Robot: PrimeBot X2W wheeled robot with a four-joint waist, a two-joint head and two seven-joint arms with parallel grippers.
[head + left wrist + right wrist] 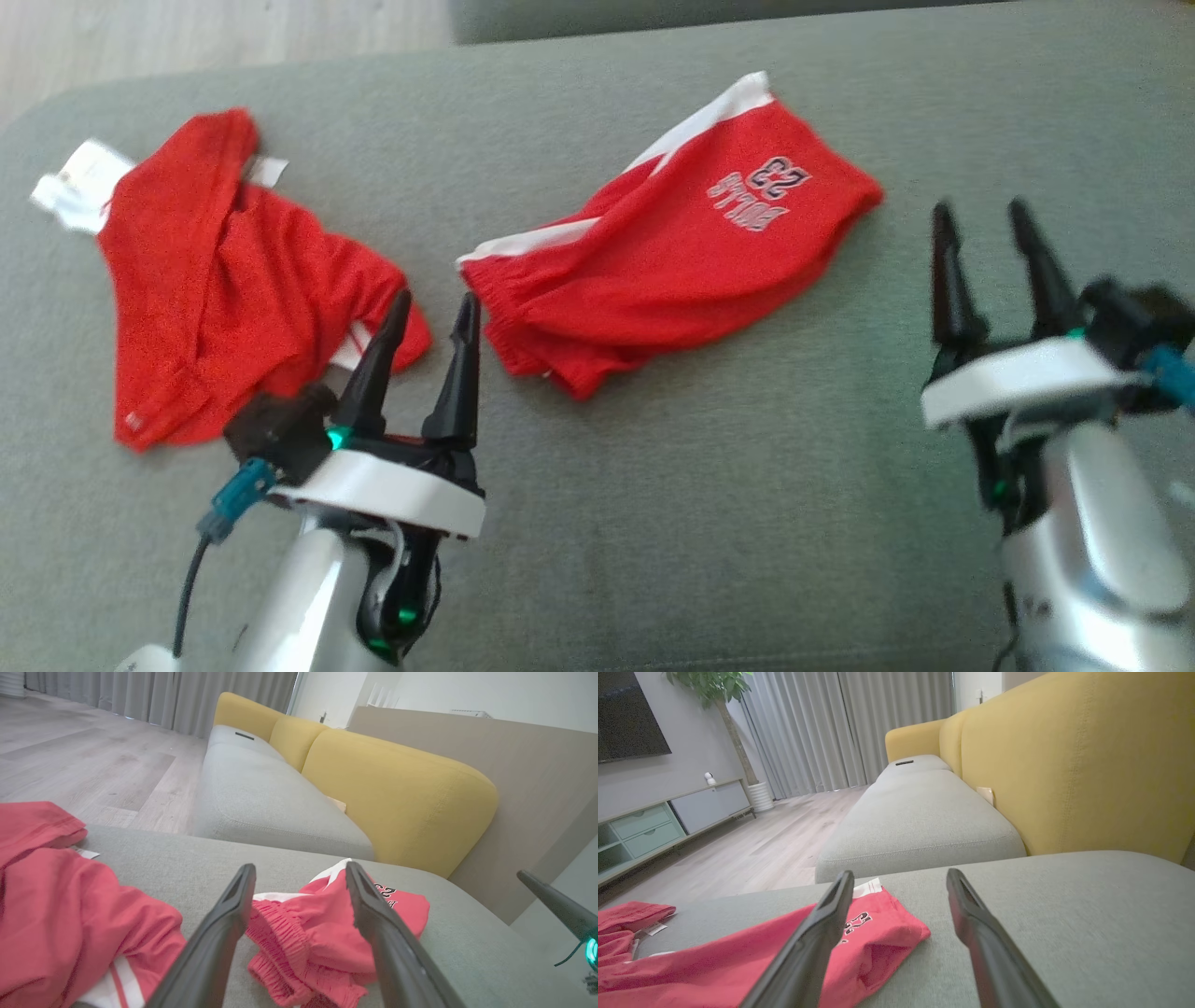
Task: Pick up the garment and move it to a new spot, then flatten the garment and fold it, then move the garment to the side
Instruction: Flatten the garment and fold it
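**Two red pieces, easy to grab the wrong one**

Left gripper [436, 299] is hovering empty, fingers apart. The crumpled red garment [215, 280] is just to its left and the Bulls shorts [672, 252] just beyond on its right. Right gripper [979, 207] is sitting spread and empty too, with the shorts off to its left. I'm guessing it's risking the wrong piece, or pinching only one layer.

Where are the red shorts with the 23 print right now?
Head view, middle: the red shorts lie on the grey cushion, just past the left gripper, with the other red garment to their left and the right gripper to their right.
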